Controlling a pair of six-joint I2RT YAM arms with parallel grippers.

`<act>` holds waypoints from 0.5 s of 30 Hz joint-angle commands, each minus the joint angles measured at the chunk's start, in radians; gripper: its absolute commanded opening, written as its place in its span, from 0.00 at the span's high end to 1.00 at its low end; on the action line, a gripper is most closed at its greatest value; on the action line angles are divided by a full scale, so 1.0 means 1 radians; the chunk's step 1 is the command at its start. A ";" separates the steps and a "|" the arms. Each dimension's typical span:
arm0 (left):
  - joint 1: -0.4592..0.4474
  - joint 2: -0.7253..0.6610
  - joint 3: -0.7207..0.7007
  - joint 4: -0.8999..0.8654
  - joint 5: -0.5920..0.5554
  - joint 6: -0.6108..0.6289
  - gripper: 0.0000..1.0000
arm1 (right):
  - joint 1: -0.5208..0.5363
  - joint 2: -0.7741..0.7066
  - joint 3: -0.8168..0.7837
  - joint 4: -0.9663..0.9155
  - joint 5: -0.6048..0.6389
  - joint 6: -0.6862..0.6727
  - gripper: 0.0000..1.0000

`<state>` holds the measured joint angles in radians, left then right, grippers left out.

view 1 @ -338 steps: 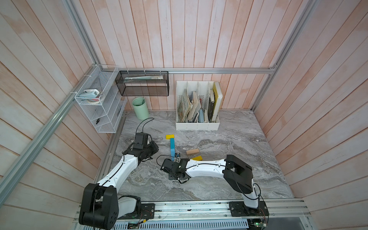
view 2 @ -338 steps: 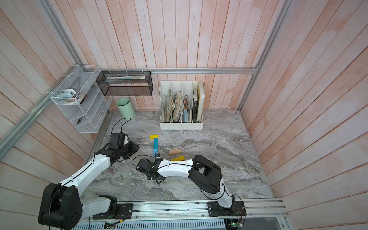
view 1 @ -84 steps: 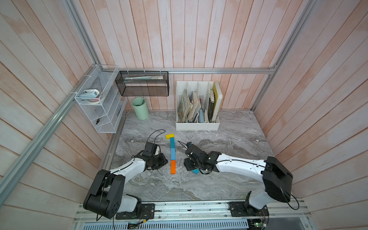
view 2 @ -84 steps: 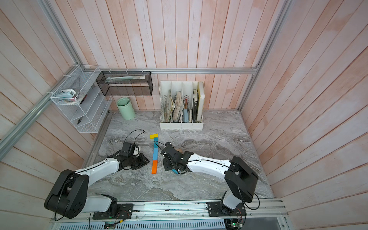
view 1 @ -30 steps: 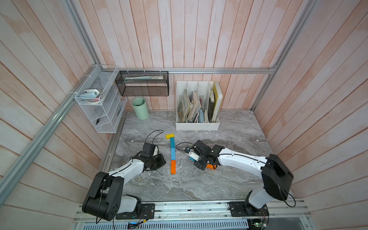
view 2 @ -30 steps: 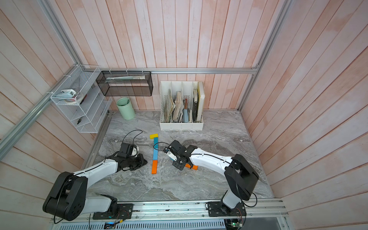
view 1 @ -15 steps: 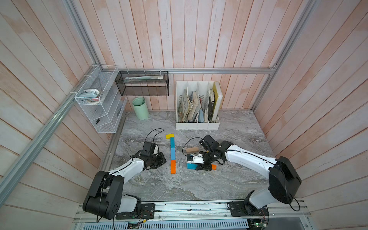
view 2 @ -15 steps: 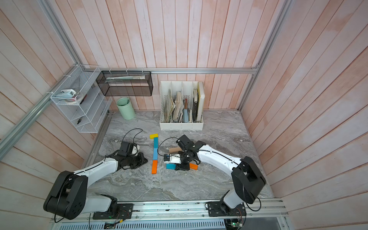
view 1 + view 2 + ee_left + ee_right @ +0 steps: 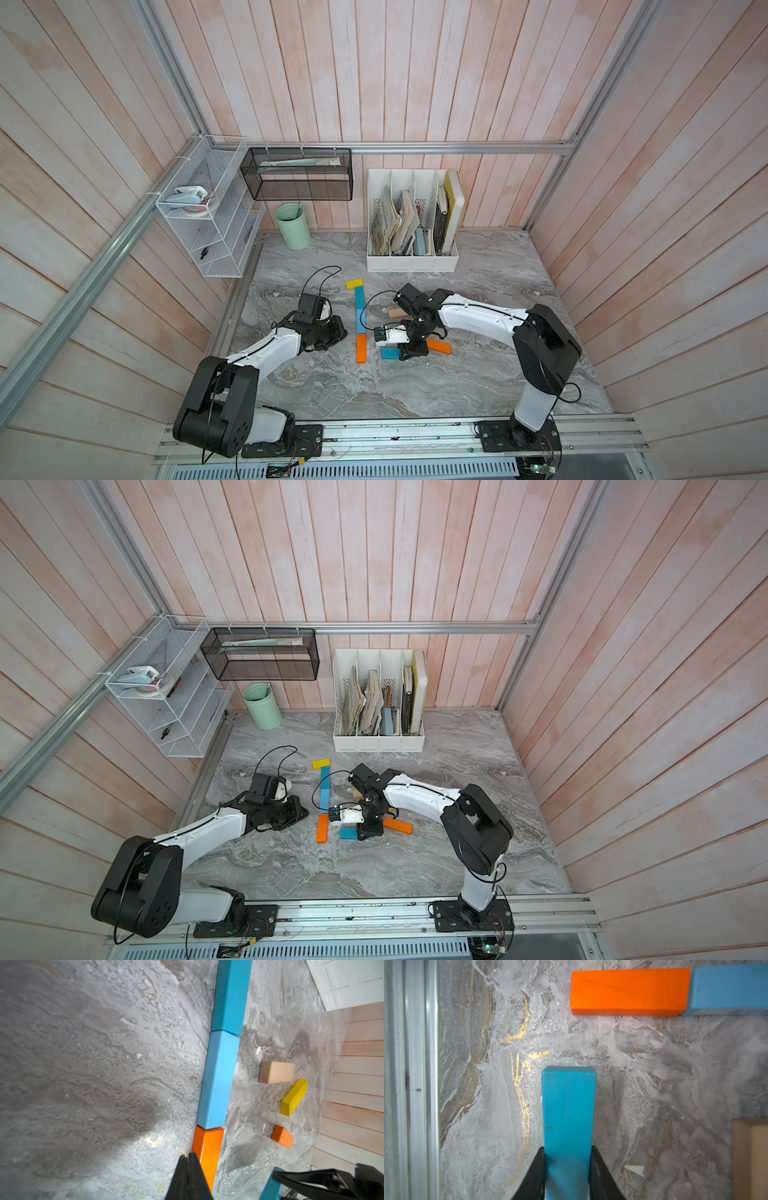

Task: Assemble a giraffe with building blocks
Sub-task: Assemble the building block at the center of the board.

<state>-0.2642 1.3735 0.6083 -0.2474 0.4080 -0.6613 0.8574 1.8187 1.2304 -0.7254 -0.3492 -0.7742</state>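
Grey marbled tabletop (image 9: 415, 395): line of coloured blocks (image 9: 360, 320), loose orange block (image 9: 439, 346), mint cup (image 9: 293, 226), white file rack (image 9: 411, 262).

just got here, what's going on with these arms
A block giraffe is being laid out on the table. A yellow block, two blue blocks and an orange block form a row. The right hand grips a teal block near the orange end, apart from it. The left hand, shut and empty, sits beside that orange block. A tan block, a yellow one and an orange one lie loose nearby.
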 commanded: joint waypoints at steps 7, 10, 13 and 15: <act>0.014 -0.007 0.021 -0.024 -0.014 0.031 0.92 | 0.054 0.136 0.099 0.071 0.203 0.137 1.00; 0.019 -0.015 0.016 -0.029 -0.014 0.035 0.91 | 0.059 0.153 0.113 0.074 0.211 0.141 1.00; 0.022 -0.016 0.015 -0.030 -0.015 0.038 0.91 | 0.067 0.165 0.126 0.073 0.214 0.147 1.00; 0.024 -0.017 0.014 -0.029 -0.014 0.038 0.91 | 0.074 0.166 0.131 0.077 0.211 0.149 1.00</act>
<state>-0.2466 1.3727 0.6132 -0.2657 0.4072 -0.6460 0.9161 1.9659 1.3411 -0.6476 -0.1558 -0.6460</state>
